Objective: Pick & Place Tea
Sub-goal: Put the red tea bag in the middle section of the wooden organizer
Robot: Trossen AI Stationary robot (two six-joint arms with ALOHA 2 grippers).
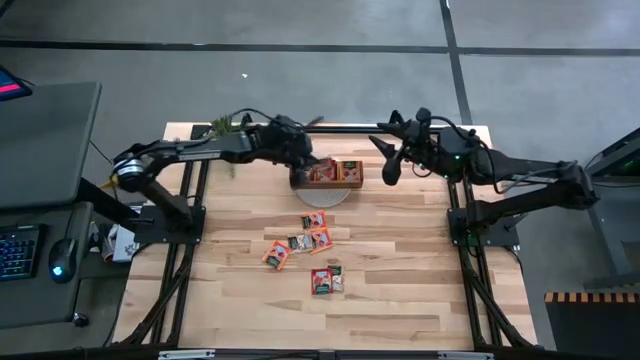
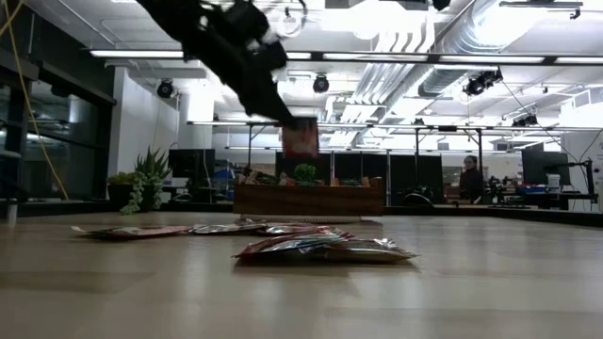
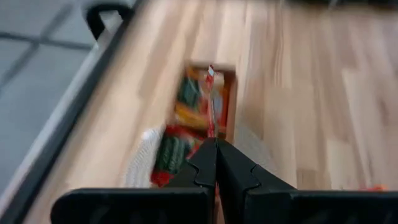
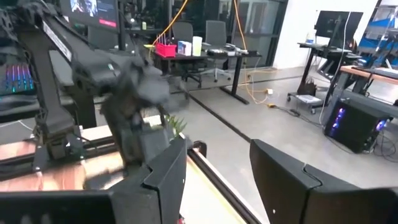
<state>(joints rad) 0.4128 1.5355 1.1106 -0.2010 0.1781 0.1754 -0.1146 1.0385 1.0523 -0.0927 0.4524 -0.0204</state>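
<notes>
Risk is seen at the tray [image 1: 338,172]: a sachet [image 2: 301,137] is clamped edgewise in the left gripper [image 3: 216,147] above full slots; released off-line, it could be spilled onto the table. The right gripper [image 1: 391,170] is held apart, empty.

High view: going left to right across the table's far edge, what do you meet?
Left arm → left gripper, jaws shut on a tea sachet → wooden tray → right gripper, jaws open → right arm.

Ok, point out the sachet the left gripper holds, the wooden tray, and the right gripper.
held sachet [image 2: 301,138], low view, middle of its red face.
wooden tray [image 2: 308,200], low view, front wall.
right gripper [image 1: 391,172], high view, midway between its fingertips.
</notes>
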